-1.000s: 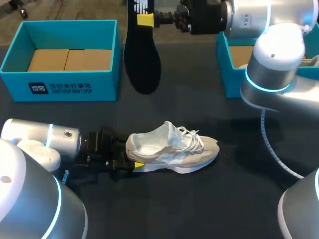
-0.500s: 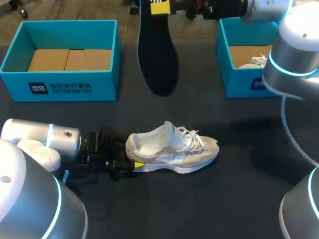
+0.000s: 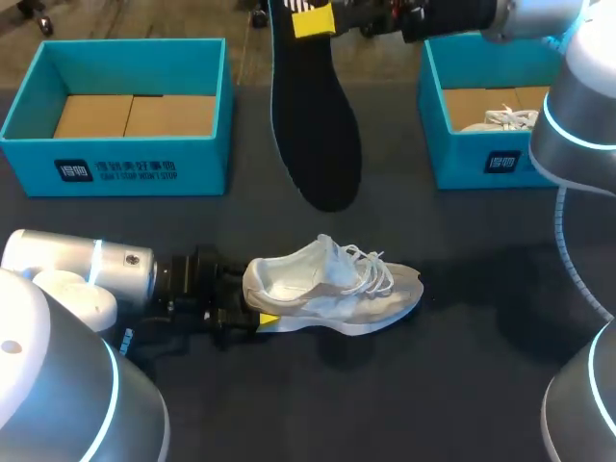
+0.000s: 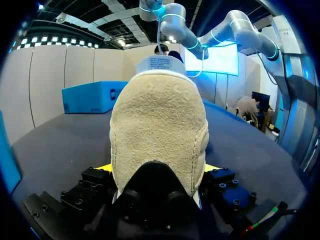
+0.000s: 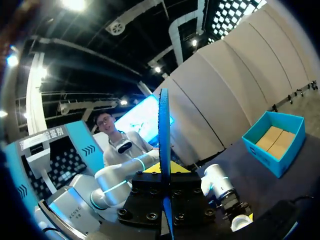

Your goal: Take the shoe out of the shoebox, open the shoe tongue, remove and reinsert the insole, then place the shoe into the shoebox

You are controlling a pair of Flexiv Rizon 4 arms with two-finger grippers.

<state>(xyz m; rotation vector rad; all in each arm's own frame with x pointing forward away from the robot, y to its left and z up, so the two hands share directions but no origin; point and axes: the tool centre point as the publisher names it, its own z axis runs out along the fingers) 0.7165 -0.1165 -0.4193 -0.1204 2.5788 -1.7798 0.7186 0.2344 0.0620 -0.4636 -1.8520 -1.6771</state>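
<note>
1. Shoe [image 3: 332,289] lies on its sole at lower centre of the head view, toe to the right, outside both boxes. The left gripper [image 3: 252,308] clamps its heel. At the top edge the right gripper [image 3: 313,17] pinches the black insole [image 3: 316,125], which hangs toe-down above and behind the shoe. Reinsertion looks to be the step in hand. I would lower the insole's toe into the collar, slanted toward the shoe's toe, with the heel held firm. The laces [image 3: 371,269] and the tongue crowd the opening and could snag it. An empty blue shoebox [image 3: 125,168] sits upper left. A second box [image 3: 481,164] upper right holds another white shoe [image 3: 510,117].
2. In the left wrist view the suede heel [image 4: 157,125] fills the left gripper [image 4: 157,170], a yellow tip pressed against each side. A blue box [image 4: 92,97] stands beyond it.
3. In the right wrist view the insole [image 5: 164,135] stands edge-on between the right gripper's [image 5: 164,172] narrow, closed fingers. The shoebox [image 5: 274,142] lies well off to one side.
</note>
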